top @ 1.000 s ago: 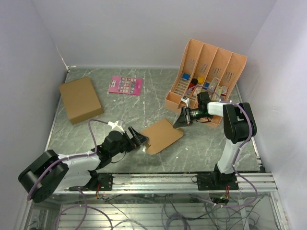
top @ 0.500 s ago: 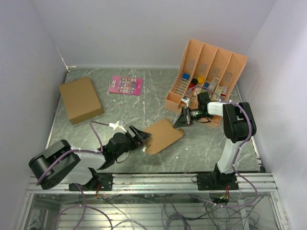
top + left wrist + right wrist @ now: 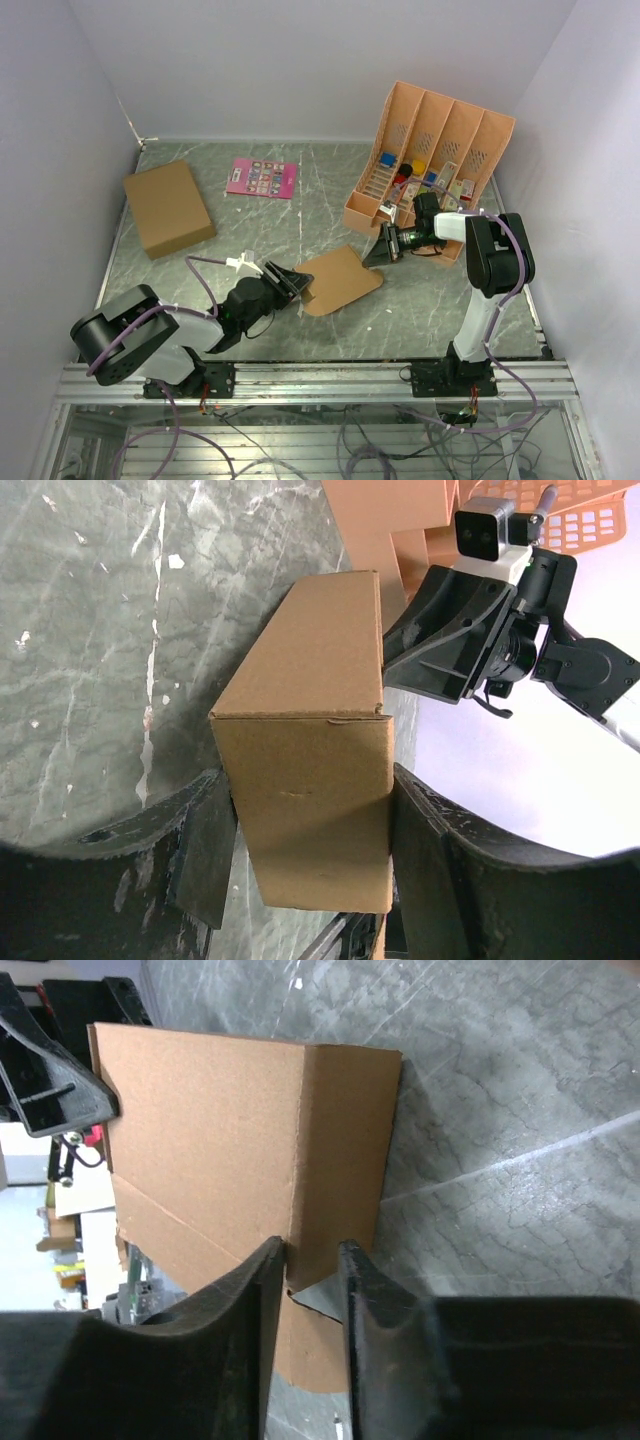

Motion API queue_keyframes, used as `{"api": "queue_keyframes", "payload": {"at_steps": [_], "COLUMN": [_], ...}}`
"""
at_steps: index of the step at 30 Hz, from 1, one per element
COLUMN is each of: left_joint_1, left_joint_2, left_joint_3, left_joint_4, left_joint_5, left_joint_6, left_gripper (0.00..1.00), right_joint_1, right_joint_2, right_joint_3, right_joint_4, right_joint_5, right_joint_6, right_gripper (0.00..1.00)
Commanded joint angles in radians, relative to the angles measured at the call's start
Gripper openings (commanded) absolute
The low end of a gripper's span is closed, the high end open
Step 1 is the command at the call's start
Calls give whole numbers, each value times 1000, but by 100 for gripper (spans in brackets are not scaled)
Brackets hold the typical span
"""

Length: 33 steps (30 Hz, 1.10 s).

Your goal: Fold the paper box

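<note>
The paper box (image 3: 340,280) is a brown oblong carton lying on the grey marble table between both arms. My left gripper (image 3: 297,285) holds its near left end. In the left wrist view the carton's end (image 3: 305,810) fills the gap and both fingers (image 3: 205,850) press its sides. My right gripper (image 3: 384,248) is at the far right end. In the right wrist view its jaws (image 3: 310,1250) stand narrowly apart over a creased side panel (image 3: 340,1140), the left finger (image 3: 255,1300) against the crease.
A larger plain brown cardboard box (image 3: 168,207) lies at the back left, with a pink card (image 3: 262,177) near it. An orange slotted file organizer (image 3: 430,160) holding small items stands right behind the right gripper. White walls enclose the table.
My left jaws have closed in from wide open onto the carton's near end, and the left arm has pushed a little forward. The right jaws have parted slightly at the far end.
</note>
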Motion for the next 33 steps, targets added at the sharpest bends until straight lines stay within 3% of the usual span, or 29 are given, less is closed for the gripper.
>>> {"api": "queue_keyframes", "payload": {"at_steps": [1,8,13,22,26,30,31,33], "left_joint_1": [-8,-9,-8,-7,-3,20,30,51], "left_joint_2": [-7,-54,-112,-275,-349,-406,-413,-421], "left_joint_3": [25,16,10,59,90,147,166,203], "left_joint_4": [70,28,-21,-278,-425,-587,-628,-704], "left_joint_5": [-29,-33,-45,-49,-56,-41,-31,-6], "left_joint_6": [-8,-17,-35,-58,-91,-131,-141,-164], "left_gripper": [61,54,52,50,50,49,49,49], "right_joint_1": [2,-14,-46,-61,-52,-32,-27,8], "right_joint_2": [19,-65,-159,-392,-462,-542,-567,-616], "right_joint_3": [13,32,54,52,94,76,58,26], "right_joint_4": [-35,-62,-107,-170,-317,-516,-563,-526], "right_joint_5": [34,34,36,33,-27,-102,-117,-99], "right_joint_6": [-64,-110,-175,-353,-627,-1093,-1212,-1246], "right_gripper": [33,52,57,68,79,99,99,100]}}
